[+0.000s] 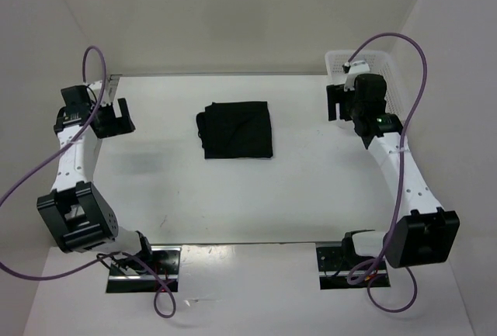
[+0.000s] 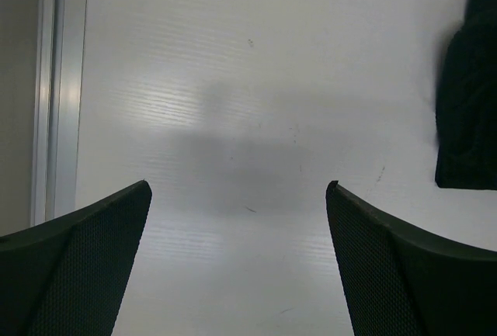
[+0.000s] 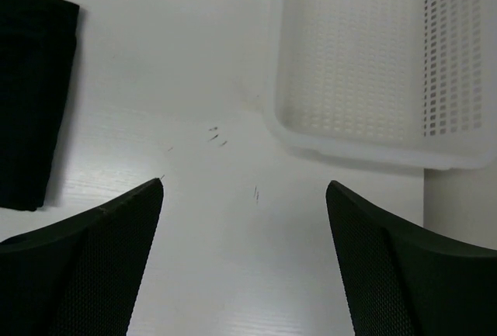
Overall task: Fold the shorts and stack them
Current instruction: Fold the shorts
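Observation:
The black shorts (image 1: 236, 129) lie folded into a neat rectangle on the white table, a little behind its middle. Part of the shorts (image 2: 468, 103) shows at the right edge of the left wrist view, and the shorts (image 3: 33, 95) also fill the upper left of the right wrist view. My left gripper (image 1: 115, 117) hovers far to the left of them, open and empty. Off to their right, beside the basket, my right gripper (image 1: 342, 102) is open with nothing between its fingers. In the wrist views the left gripper (image 2: 238, 188) and right gripper (image 3: 245, 185) frame only bare table.
A white plastic mesh basket (image 1: 392, 80) stands at the back right corner, partly behind the right arm; the basket (image 3: 349, 57) is empty in the right wrist view. A metal rail (image 2: 58, 88) edges the table's left side. White walls enclose the table.

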Robot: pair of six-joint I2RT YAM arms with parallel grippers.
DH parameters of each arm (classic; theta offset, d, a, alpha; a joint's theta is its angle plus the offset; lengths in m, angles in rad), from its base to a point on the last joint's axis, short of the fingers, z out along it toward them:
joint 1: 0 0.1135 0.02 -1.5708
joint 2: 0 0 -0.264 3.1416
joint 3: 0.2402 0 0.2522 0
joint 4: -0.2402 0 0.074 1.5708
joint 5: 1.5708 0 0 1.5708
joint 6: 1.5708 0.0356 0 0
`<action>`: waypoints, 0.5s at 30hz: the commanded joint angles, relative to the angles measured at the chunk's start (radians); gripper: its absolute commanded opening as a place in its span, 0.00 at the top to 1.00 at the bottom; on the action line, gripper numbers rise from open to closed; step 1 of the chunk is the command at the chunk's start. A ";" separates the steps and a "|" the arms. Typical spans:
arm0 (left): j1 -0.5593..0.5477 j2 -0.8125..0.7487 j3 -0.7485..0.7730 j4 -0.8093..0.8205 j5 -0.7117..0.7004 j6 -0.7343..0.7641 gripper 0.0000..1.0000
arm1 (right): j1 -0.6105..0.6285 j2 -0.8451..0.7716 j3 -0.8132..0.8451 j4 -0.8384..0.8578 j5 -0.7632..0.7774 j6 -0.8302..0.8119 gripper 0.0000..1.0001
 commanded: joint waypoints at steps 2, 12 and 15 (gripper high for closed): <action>-0.020 -0.125 -0.028 0.009 -0.001 0.005 0.00 | -0.035 -0.077 -0.058 -0.006 -0.074 0.002 0.06; -0.010 -0.143 -0.094 0.018 -0.012 0.005 0.00 | -0.044 -0.139 -0.118 -0.060 -0.114 0.107 0.00; -0.010 -0.152 -0.104 0.018 -0.012 0.005 0.00 | -0.044 -0.148 -0.106 -0.060 -0.086 0.128 0.00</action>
